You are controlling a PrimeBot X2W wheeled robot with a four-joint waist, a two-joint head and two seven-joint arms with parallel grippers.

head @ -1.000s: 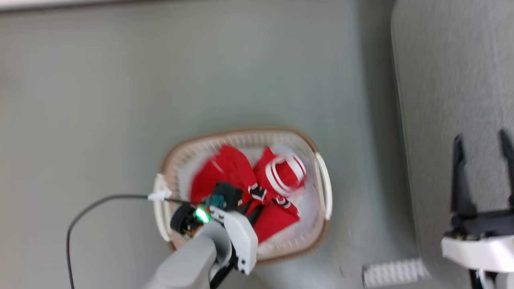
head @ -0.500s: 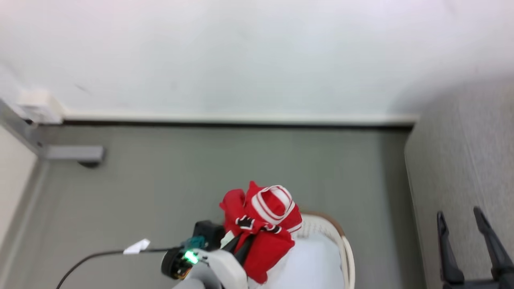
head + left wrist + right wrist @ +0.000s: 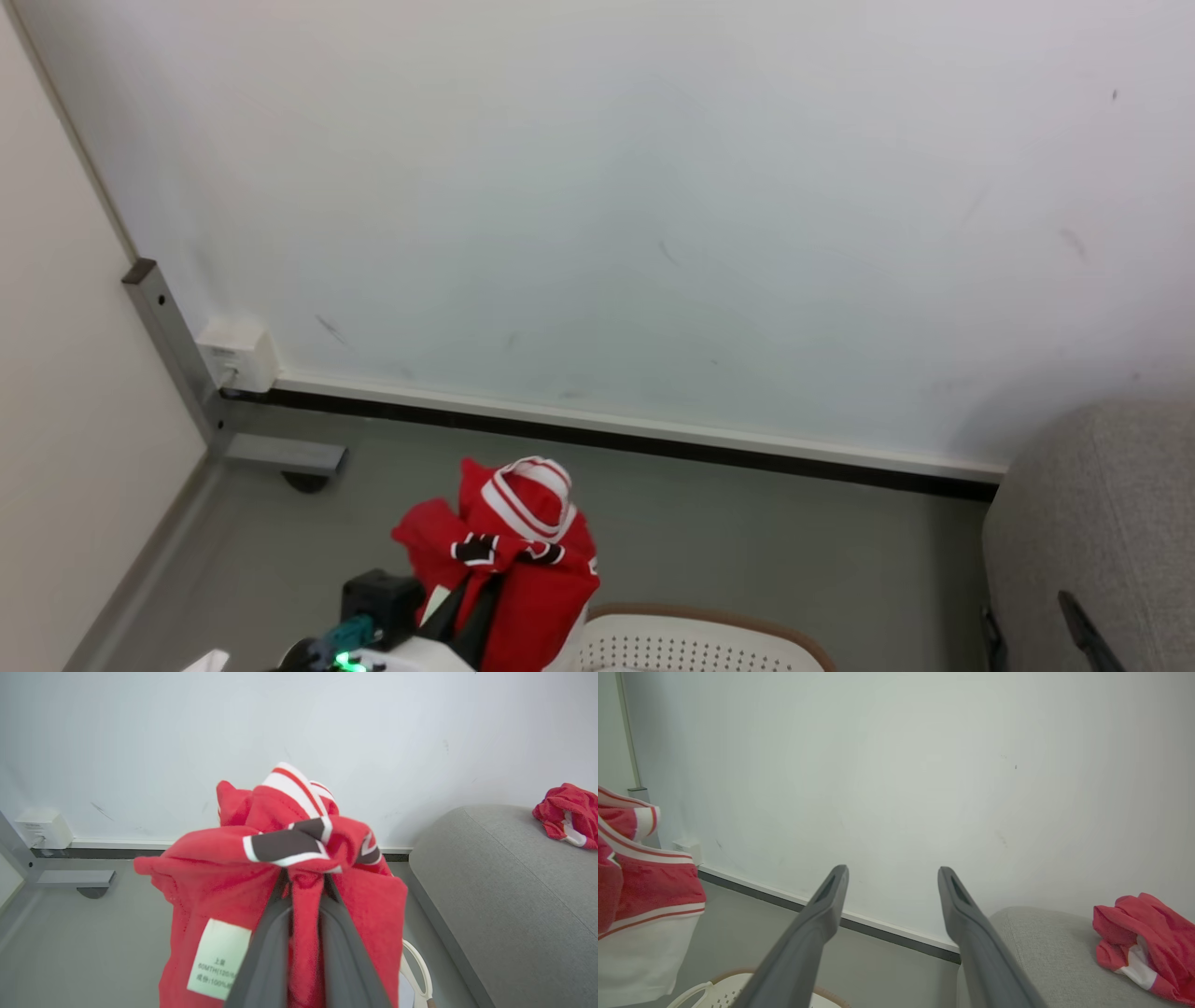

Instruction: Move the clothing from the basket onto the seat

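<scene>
My left jaws are shut tight on the red jersey (image 3: 299, 858). My two dark left fingers (image 3: 261, 956) stand close together, and a fold of red cloth is pinched between them. The rest of the jersey sits in a bunch over my fingertips and hangs down on both sides of them. On top of the bunch I see white stripes and a black patch with white edges. A white label (image 3: 217, 959) with small writing hangs on the cloth, just left of my fingers in the left wrist view.

The jersey is up in the air. It is over the left end of the basket (image 3: 691, 644), whose brown rim and white wall with little holes show at the bottom of the head view. I cannot tell if the lowest bit of cloth touches the basket.

My right jaws are wide open and hold nothing. The two right fingers (image 3: 808, 933) stand well apart and point at the white wall (image 3: 896, 765).

The sofa (image 3: 1045, 947) is grey and soft, and it is on my right, beside the basket. One more red garment (image 3: 1143, 942) with a bit of white lies in a heap on top of the sofa. It is well apart from both my jaws. The jersey in my left jaws is not on the sofa yet. The floor (image 3: 747, 523) under it all is grey.
</scene>
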